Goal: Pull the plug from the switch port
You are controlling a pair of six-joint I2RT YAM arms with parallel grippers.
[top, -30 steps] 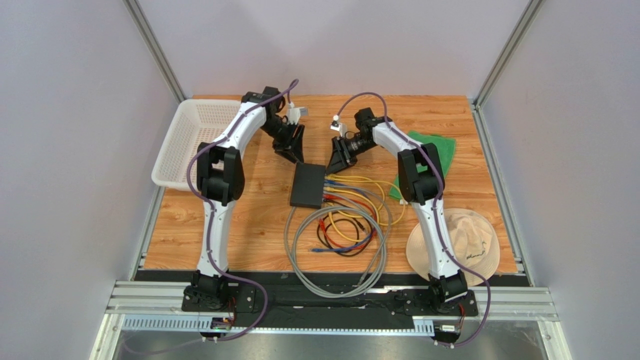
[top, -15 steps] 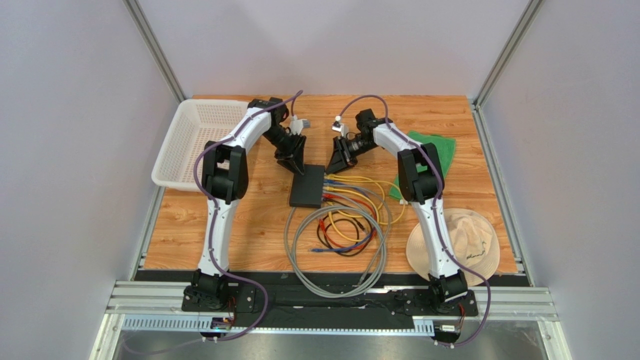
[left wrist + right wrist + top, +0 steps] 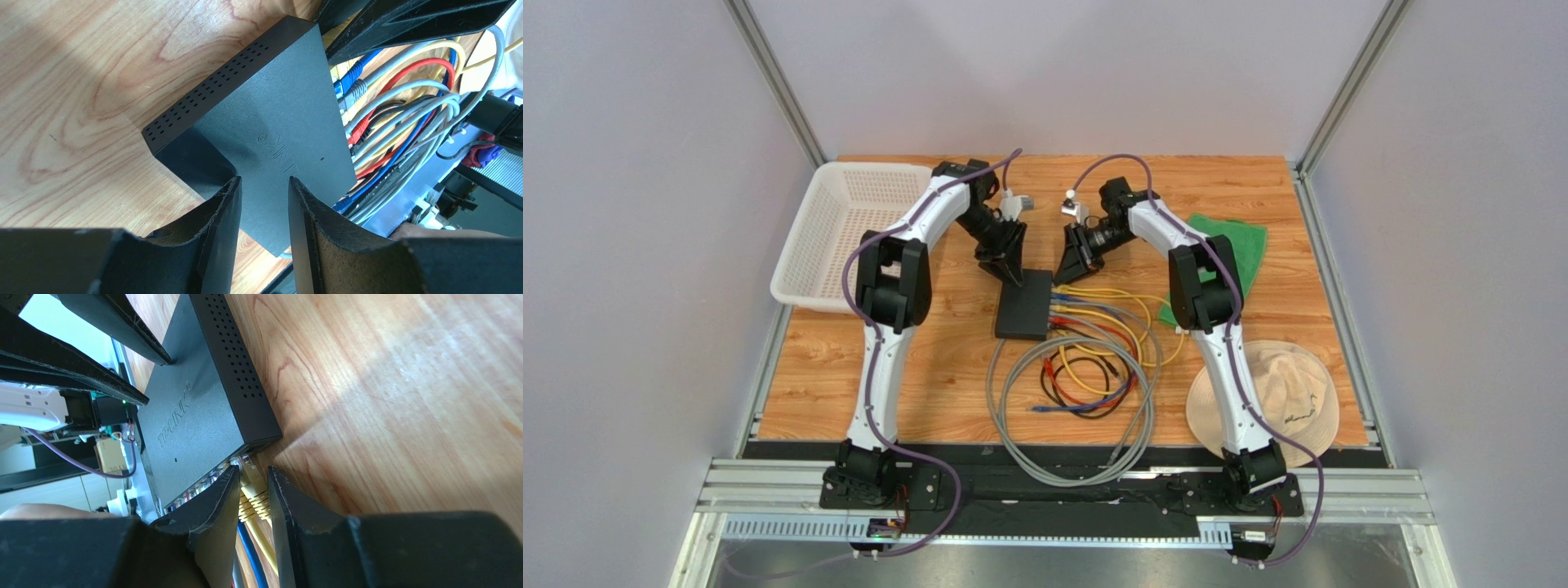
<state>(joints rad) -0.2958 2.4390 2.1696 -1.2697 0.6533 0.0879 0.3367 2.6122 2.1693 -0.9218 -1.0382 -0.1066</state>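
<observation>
Right claw (image 3: pixel 253 476) astride yellow plug (image 3: pixel 254 499) at port edge of switch (image 3: pixel 196 404)

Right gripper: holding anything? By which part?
The right gripper straddles the yellow plug by its body, at the switch port. Whether it is clamped yet cannot be told.

Bright, even light in the top view, sharp edge to edge. Soft shadow on table (image 3: pixel 61 37), upper left of left wrist view; fingers (image 3: pixel 215 245) blurred below.
</observation>
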